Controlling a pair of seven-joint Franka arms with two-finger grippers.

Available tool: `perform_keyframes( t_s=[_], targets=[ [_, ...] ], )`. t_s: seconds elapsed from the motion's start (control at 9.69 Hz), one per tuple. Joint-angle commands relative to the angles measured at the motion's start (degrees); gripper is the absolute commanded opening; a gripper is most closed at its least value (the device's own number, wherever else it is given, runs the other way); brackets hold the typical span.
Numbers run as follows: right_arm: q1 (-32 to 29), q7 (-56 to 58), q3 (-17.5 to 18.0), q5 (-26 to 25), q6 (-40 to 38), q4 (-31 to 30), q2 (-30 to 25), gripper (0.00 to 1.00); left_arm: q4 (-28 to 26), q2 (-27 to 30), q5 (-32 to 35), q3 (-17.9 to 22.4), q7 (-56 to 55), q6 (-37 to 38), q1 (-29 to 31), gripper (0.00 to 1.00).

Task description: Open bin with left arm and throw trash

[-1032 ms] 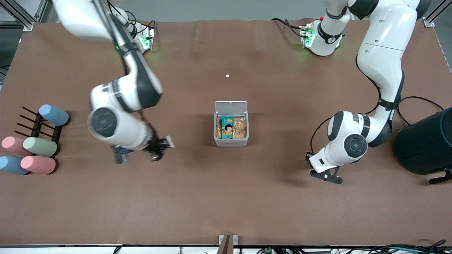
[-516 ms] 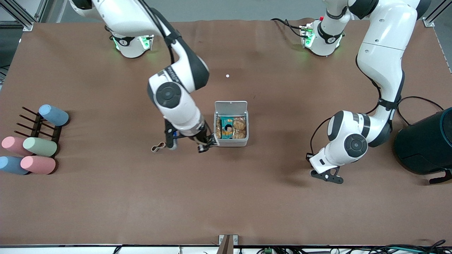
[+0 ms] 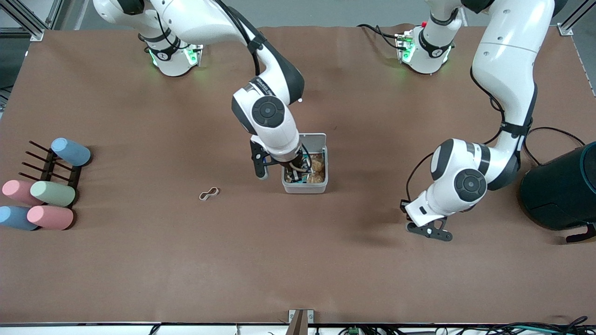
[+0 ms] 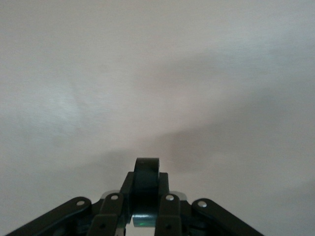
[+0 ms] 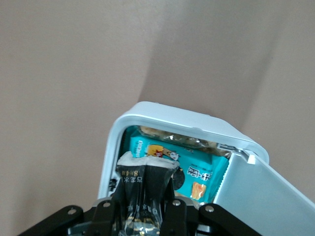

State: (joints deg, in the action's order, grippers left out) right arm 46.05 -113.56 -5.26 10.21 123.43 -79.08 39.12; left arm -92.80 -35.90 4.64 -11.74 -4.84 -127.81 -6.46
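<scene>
Right gripper (image 3: 294, 173), pinching black wrapper (image 5: 145, 189) above open bin (image 3: 305, 187), may drop it onto the rim at nine o'clock.

This is a robotics lab or test bench. Two white jointed arms are bolted at one long edge of the tabletop (image 3: 139, 260), their bases (image 3: 173, 58) lit green, with black cables (image 3: 379, 31) trailing off beside them. A brown cloth covers the whole tabletop, aluminium frame struts (image 3: 23, 21) stand at its corners, and wiring (image 3: 535, 328) runs along the edge nearest the front camera.
</scene>
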Motion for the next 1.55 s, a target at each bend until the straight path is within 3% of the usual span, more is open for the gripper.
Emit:
perform_keyframes(
  t_s=[0.0, 0.21, 0.41, 0.72, 1.03, 1.24, 1.45],
  targets=[
    [-0.5, -0.4, -0.5, 0.8, 0.1, 1.0, 1.0, 0.26, 0.8, 2.3, -1.0, -4.7, -9.4, 3.8, -0.4, 0.0],
    [-1.1, -0.1, -0.5, 0.6, 0.0, 0.9, 1.5, 0.44, 3.4, 2.2, -0.9, -9.2, -16.5, 5.1, -0.4, 0.0],
    [-1.1, -0.3, -0.6, 0.4, -0.3, 0.9, 1.2, 0.69, 4.9, 2.0, -0.9, -13.6, -26.9, 5.2, -0.9, 0.0],
    [-1.2, -0.3, -0.6, 0.8, -0.8, 1.0, 0.9, 0.72, 5.6, 1.2, -5.3, -17.2, -37.4, 4.4, -1.0, 0.0],
    [-4.6, 1.5, -0.5, 1.0, -6.9, 1.0, -2.3, 0.7, 6.1, 0.0, -6.3, -17.4, -41.3, 1.2, -3.7, 0.0],
    [-6.7, 10.5, -0.8, 4.3, -15.5, 0.9, -3.7, 0.64, 6.0, -0.6, -6.2, -17.4, -41.7, 1.1, -4.1, 0.0],
    [-12.3, 19.0, -0.9, 4.5, -18.0, -1.8, -3.5, 0.63, 5.4, -1.0, -6.4, -17.3, -41.7, -0.2, -5.8, 0.03]
  ],
)
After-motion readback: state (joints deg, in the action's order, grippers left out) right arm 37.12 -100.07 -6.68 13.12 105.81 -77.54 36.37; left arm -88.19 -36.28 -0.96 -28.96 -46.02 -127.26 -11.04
